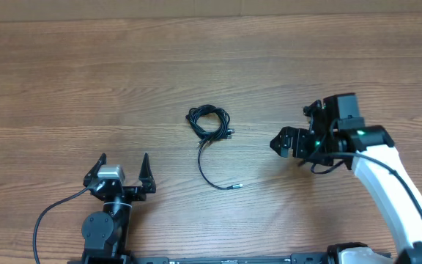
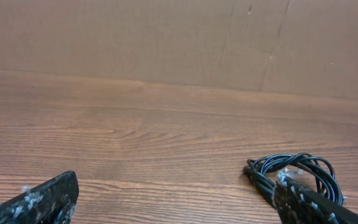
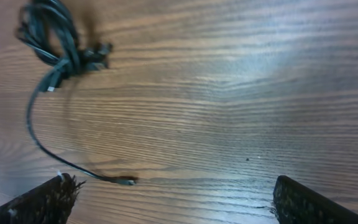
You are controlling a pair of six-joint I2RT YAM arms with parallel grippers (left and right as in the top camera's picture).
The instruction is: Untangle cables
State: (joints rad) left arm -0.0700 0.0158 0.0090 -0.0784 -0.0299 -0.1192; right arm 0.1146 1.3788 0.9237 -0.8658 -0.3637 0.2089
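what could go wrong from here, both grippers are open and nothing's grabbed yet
1. The cables sit in one tight coil; a pinch there may catch several strands and tighten the knot.
2. The loose tail ending in the plug tip lies flat on the table; the right gripper might slip off it or scrape wood.

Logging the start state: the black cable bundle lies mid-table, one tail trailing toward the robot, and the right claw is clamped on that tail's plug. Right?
Not quite. The right claw is open and holds nothing; the right wrist view shows the plug lying free on the table, apart from the claw. The cable bundle does lie mid-table with one tail trailing toward the robot.
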